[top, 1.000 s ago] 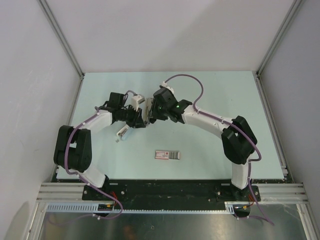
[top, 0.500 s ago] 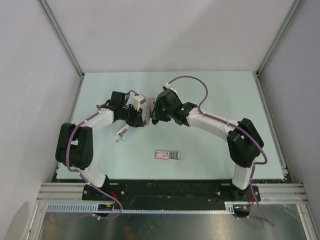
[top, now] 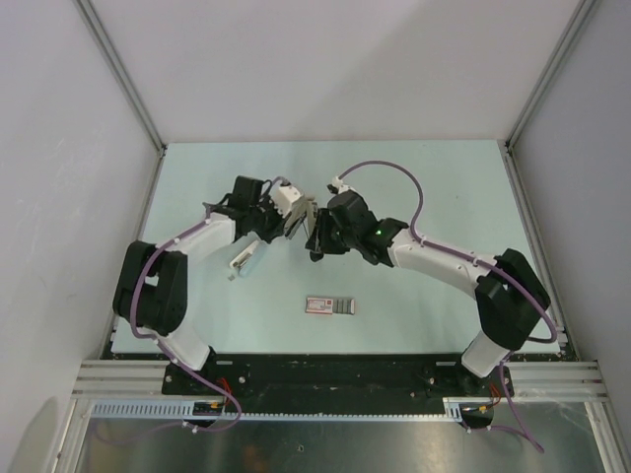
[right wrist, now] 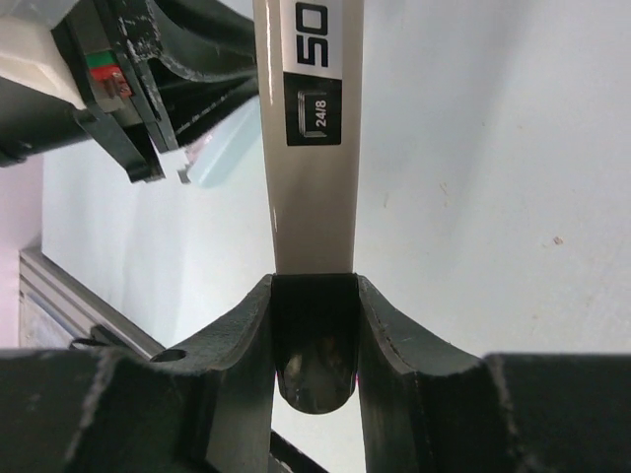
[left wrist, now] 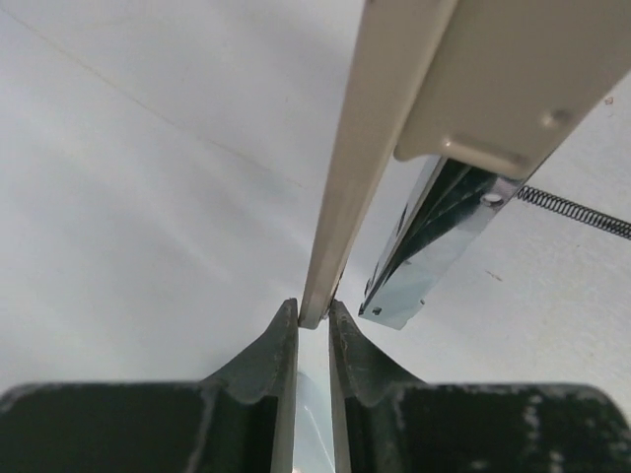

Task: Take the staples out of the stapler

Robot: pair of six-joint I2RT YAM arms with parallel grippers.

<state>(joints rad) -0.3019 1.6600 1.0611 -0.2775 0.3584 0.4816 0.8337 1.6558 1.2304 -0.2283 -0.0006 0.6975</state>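
Observation:
The stapler [top: 302,217] is held off the table between both grippers, hinged open. My left gripper [top: 291,218] is shut on the thin edge of one pale plastic half [left wrist: 370,138]. Beside that half hang the grey metal rail [left wrist: 434,236] and a stretched spring [left wrist: 577,210]. My right gripper [top: 315,231] is shut on the other pale half, which bears a black "50" and "24/8" label [right wrist: 312,118]. Its fingers [right wrist: 246,335] clamp that half's end. The left gripper's black fingers [right wrist: 148,89] show at the upper left of the right wrist view. Whether staples are in the rail is hidden.
A flat red-and-white box with a grey part [top: 329,305] lies on the pale table, nearer than the grippers. A small white piece [top: 242,259] lies under the left forearm. Grey walls and metal frame posts [top: 158,148] bound the table.
Both grippers have turned the stapler a little. The right arm has swung out to the right and lower, and its wrist has turned.

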